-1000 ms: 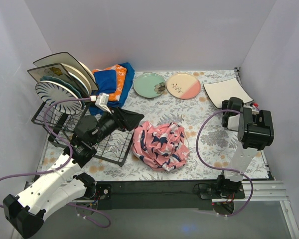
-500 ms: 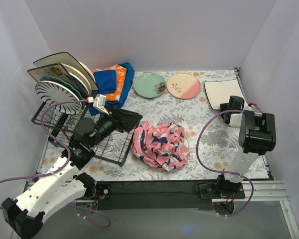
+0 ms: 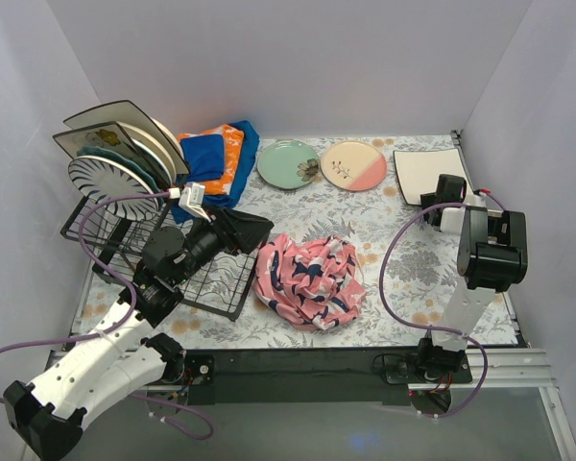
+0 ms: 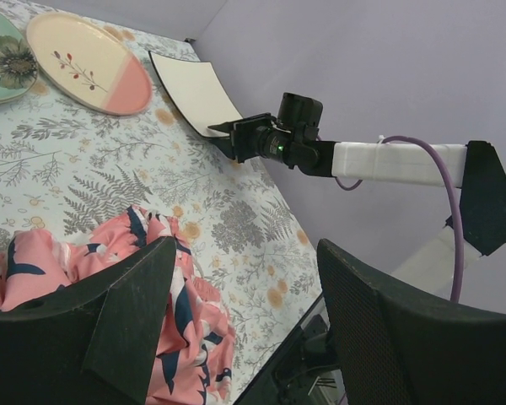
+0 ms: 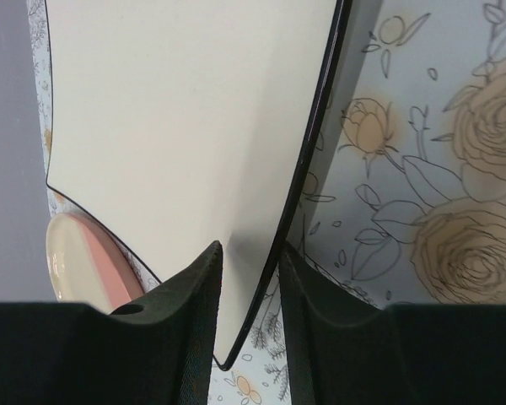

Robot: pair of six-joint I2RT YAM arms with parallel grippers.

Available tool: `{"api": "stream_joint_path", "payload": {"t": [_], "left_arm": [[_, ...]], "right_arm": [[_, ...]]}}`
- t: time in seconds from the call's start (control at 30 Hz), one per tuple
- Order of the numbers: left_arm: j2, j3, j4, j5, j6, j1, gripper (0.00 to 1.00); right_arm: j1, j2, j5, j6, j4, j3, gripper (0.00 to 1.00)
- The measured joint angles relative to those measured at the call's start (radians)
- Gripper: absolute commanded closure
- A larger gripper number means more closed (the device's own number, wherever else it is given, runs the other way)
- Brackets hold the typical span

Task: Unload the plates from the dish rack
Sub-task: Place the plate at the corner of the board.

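Observation:
The black wire dish rack point(image 3: 101, 230) stands at the far left with several plates point(image 3: 115, 168) upright in its slots. A mint green plate point(image 3: 288, 163) and a cream-and-pink plate point(image 3: 353, 165) lie flat at the back. My right gripper point(image 3: 442, 195) point(image 5: 250, 253) grips the near rim of the cream square plate point(image 3: 424, 173) point(image 5: 177, 126), one finger on top and one beneath. That plate sits low at the back right. My left gripper point(image 3: 248, 230) point(image 4: 244, 253) hangs open over the rack's right end, nothing between its fingers.
A crumpled pink patterned cloth point(image 3: 307, 279) lies mid-table, just right of the left gripper. Folded blue-orange cloths point(image 3: 219, 158) rest behind the rack. The right wall stands close beside the square plate, and purple cables loop from both arms.
The right gripper has turned the square plate a little. The left arm shifted slightly at first, then held still.

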Motion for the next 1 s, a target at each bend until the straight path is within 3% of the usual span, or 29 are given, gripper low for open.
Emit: {"api": "stream_joint_path", "payload": {"t": [0.2,0.37,0.53,0.77,1.0], "left_arm": [[0.038,0.017,-0.034,-0.055,0.008,0.000,0.35],[0.113,0.091,-0.135,-0.185,0.015,0.000,0.35],[0.178,0.250,-0.269,-0.351,0.034,0.000,0.35],[0.371,0.636,-0.439,-0.571,0.138,0.000,0.36],[0.441,0.680,-0.637,-0.817,0.138,0.000,0.41]], "right_arm": [[0.003,0.044,-0.023,-0.027,0.010,0.052,0.61],[-0.002,0.039,-0.056,-0.070,0.018,0.050,0.52],[-0.028,-0.064,-0.135,-0.119,0.018,-0.043,0.45],[-0.014,-0.214,-0.357,-0.246,0.015,-0.094,0.36],[0.117,-0.350,-0.523,-0.391,-0.002,-0.104,0.36]]}}
